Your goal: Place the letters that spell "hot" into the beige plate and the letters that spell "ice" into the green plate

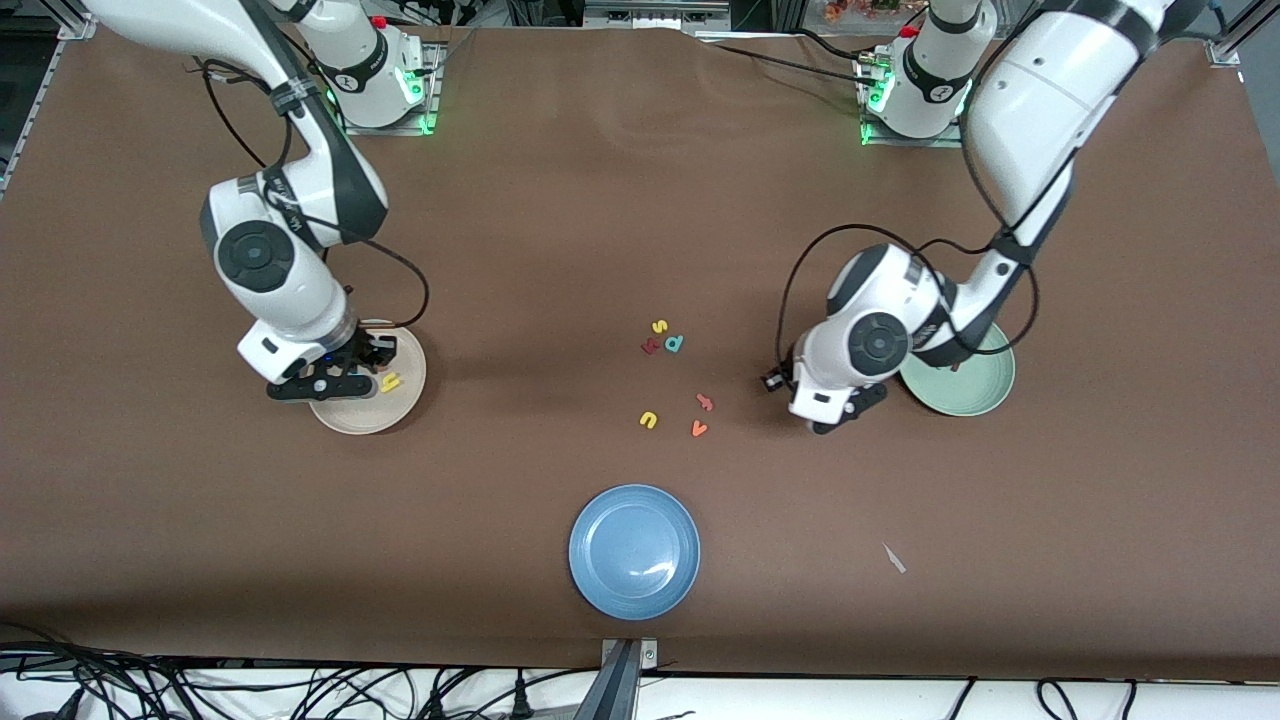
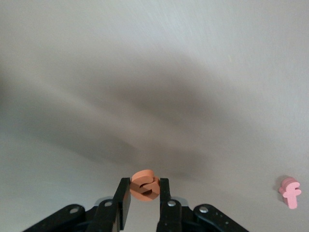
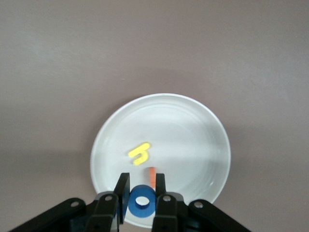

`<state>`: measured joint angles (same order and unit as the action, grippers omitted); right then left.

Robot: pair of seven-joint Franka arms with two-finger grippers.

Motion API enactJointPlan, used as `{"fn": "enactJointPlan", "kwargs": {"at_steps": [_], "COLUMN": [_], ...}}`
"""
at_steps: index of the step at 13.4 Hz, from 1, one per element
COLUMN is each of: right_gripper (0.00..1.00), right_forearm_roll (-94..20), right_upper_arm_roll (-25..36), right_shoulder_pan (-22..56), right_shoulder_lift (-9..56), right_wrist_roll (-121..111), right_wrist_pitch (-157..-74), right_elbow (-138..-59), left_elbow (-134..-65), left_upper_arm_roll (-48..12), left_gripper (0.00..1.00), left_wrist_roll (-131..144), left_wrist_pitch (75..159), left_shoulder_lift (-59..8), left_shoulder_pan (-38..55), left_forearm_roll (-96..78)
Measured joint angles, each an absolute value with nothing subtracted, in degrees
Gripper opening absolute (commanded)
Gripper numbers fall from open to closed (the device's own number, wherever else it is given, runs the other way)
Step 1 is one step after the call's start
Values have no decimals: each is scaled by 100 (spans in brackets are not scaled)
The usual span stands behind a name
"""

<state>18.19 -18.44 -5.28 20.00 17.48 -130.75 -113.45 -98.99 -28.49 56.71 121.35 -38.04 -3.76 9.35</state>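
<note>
The right gripper (image 3: 142, 188) hangs over the beige plate (image 1: 400, 405) at the right arm's end of the desk (image 1: 560, 200), clenched on the blue o (image 3: 142, 201). In that plate lie the yellow h (image 3: 139, 153) and a slim orange piece (image 3: 152, 177) just beside the o. The left gripper (image 2: 145, 193) is up above the desk near the green plate (image 1: 985, 385), its fingers clamped on the orange e (image 2: 144, 185). A pink-orange letter (image 2: 290, 192) lies on the desk nearby. Between the two plates sit the loose letters: a yellow s (image 1: 659, 326), a teal letter (image 1: 675, 343), a dark red letter (image 1: 650, 346), a yellow u (image 1: 649, 420) and an orange v (image 1: 699, 428). The blue plate (image 1: 634, 551) lies nearest the front camera
</note>
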Motion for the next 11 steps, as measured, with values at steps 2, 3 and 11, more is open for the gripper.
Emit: {"fn": "enactJointPlan", "kwargs": {"at_steps": [2, 3, 11], "right_gripper": [81, 99, 99], "right_forearm_roll": [1819, 1817, 1805], "right_upper_arm_roll": [-1845, -1856, -1873], "right_shoulder_pan": [-597, -595, -592], "right_shoulder_lift": [2066, 2085, 2085], "right_wrist_roll": [1675, 1675, 1682], "right_wrist_pitch": [-13221, -13237, -13240], "right_elbow": [-11402, -11405, -11399], "left_elbow": [-9878, -9879, -10103], "left_upper_arm_roll": [-2852, -2849, -2786], "left_gripper": [0, 0, 0], "left_wrist_roll": [4963, 4516, 1654], "left_wrist_pitch": [11487, 11161, 10424], "left_shoulder_lift": [-3431, -3276, -3107], "left_shoulder_pan": [-786, -1023, -2665], "left_forearm_roll": [935, 935, 1151]}}
